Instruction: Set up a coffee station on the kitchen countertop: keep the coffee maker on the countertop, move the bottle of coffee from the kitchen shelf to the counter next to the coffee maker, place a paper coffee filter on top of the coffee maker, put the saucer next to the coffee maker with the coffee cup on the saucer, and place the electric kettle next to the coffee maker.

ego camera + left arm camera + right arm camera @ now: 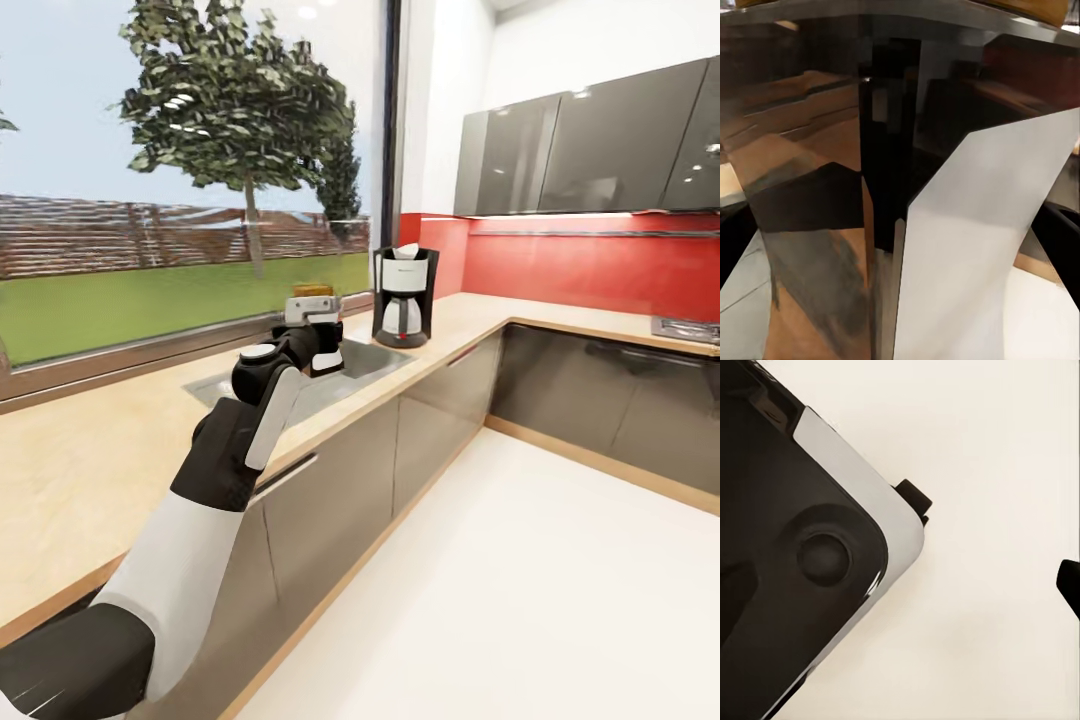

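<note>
Bottle of coffee (312,300), yellow-gold cap up, sits clamped in my left gripper (318,345) above the steel sink (345,375). Left wrist view: dark glossy glass and white label (982,247) close-up. Coffee maker (403,297) stands past the sink on the wood-grain countertop (90,450), with a white cone on top. Bare worktop lies around it. Right gripper: cannot tell.

The left arm (200,500) is built of white shell segments alternating with matte black joint sections. A round white cap (257,353) sits on the black joint behind the jaws. In the right wrist view, a glossy black body panel (787,585) carries a pale grey edge band and a round recessed disc.
</note>
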